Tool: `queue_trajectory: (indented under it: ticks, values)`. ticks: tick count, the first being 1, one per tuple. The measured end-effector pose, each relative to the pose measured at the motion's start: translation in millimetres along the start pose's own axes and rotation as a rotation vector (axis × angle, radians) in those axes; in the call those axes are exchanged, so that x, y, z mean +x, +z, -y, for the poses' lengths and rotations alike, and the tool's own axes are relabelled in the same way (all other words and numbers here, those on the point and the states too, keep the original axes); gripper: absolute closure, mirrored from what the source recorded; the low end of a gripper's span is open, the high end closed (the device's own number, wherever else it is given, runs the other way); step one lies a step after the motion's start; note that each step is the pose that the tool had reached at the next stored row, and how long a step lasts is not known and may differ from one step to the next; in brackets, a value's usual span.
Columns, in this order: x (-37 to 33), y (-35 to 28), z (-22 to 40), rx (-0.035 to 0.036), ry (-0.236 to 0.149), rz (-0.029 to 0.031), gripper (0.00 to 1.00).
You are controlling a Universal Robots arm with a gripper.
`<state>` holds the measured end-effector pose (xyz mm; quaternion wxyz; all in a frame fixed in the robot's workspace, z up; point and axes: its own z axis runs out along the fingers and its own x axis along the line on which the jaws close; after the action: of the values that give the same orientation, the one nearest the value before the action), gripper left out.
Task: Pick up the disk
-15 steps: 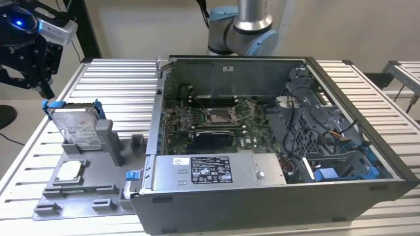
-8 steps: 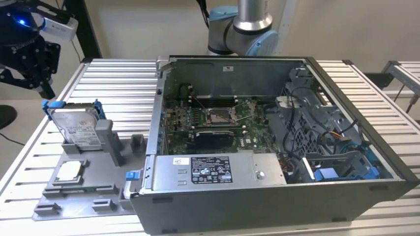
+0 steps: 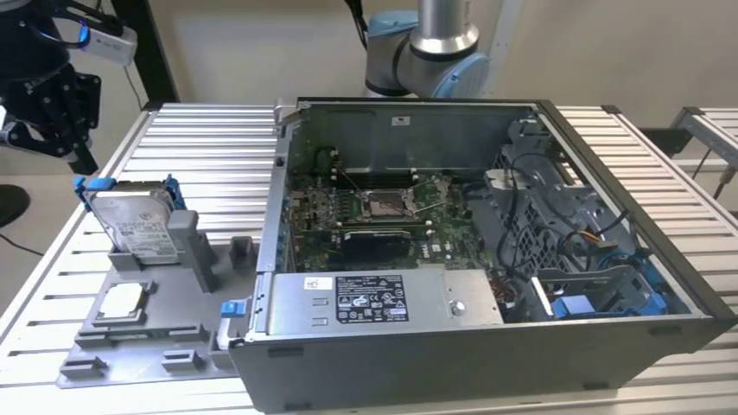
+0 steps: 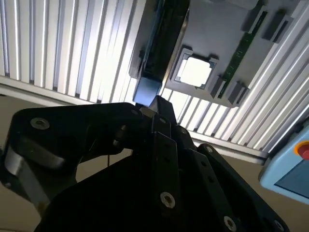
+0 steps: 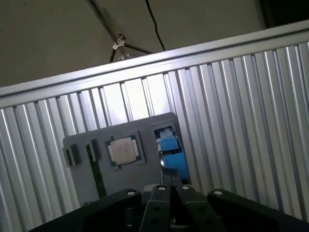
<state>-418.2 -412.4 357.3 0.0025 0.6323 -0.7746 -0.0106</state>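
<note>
A grey tray (image 3: 173, 341) is lying on the ribbed surface (image 3: 196, 147) and carrying four things. The disk (image 3: 136, 226) is standing in an upright slot, a square chip (image 3: 121, 300) is sitting in a shallow pocket, a green memory stick (image 4: 241, 48) is resting in a narrow groove, and a blue-topped part is sitting in a holder of its own.

Beside the tray, an open computer case (image 3: 461, 363) is holding a circuit board (image 3: 369, 212), a silver box (image 3: 381, 298) with a black label, and bundled cables.

The gripper (image 5: 170, 188) is hanging above the tray's outer edge. The disk is below the jaws, apart from them, and edge-on to them in both wrist views. The disk is resting on one edge in its blue frame and leaning back slightly. Its labelled face is turning toward the exterior camera. Whether its long side is running upward or along the slot cannot be told.

The jaws are closed, and they are not touching the disk.
</note>
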Motion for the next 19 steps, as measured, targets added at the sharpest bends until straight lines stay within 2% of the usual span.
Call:
queue_trajectory:
  ticks: [11, 19]
  values:
    - [0.0, 0.4, 0.1, 0.0000, -0.191, -0.0032, 1.00]
    - [-0.3, 0.3, 0.9, -0.0002, -0.194, -0.0033, 1.00]
